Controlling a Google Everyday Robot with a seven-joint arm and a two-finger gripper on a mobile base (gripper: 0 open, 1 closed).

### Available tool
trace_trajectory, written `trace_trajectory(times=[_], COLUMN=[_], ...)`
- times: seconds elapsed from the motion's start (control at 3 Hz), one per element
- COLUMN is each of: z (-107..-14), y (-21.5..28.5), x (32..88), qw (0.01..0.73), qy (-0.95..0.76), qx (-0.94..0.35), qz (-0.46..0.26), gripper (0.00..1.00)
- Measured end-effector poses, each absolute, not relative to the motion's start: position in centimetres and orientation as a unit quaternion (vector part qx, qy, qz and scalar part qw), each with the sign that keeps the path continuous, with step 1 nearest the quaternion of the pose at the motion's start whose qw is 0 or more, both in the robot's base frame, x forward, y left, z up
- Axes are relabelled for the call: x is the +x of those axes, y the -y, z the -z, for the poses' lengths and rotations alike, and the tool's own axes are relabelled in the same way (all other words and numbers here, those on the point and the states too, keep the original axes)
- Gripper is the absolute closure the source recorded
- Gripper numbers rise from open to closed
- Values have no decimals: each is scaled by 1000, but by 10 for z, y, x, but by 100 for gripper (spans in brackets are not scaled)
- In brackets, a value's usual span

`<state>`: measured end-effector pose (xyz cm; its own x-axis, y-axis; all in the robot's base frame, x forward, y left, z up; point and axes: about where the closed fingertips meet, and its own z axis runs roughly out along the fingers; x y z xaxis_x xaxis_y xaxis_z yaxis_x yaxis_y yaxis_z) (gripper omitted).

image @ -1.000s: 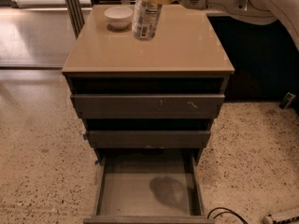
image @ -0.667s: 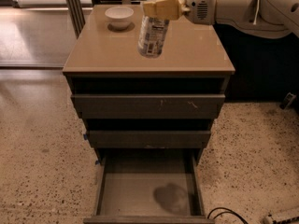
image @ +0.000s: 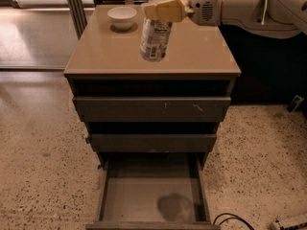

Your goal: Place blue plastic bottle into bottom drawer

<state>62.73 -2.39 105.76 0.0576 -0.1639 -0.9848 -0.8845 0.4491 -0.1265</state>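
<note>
My gripper [image: 165, 8] is shut on the blue plastic bottle [image: 154, 37], gripping it near its upper part. The bottle has a pale printed label and hangs in the air above the front half of the beige cabinet top [image: 201, 51]; its cap is at the frame's top edge, partly out of view. The arm comes in from the upper right. The bottom drawer [image: 144, 200] is pulled out below, with a flat grey floor and nothing in it, directly beneath and forward of the bottle.
A white bowl [image: 122, 17] sits at the back left of the cabinet top. Two scuffed drawers [image: 151, 109] above the bottom one are shut. A black cable [image: 230, 219] lies on the speckled floor at the lower right.
My gripper has carried the bottle forward toward the cabinet's front edge, lower and nearer the camera than before.
</note>
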Motion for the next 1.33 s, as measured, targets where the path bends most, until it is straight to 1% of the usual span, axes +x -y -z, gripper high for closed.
trace_trajectory(times=[0.33,0.67,1.0,1.33], z=[-1053,-1013,-970,-938], y=[17,24,35,42], x=[593,562,552,559], qw=[586,579,561,561], qy=[-602,-607,-620,-617], qx=[-451,-449,-449,-455], qz=[-302,-308,-316,-312], gripper=[100,100,100,100])
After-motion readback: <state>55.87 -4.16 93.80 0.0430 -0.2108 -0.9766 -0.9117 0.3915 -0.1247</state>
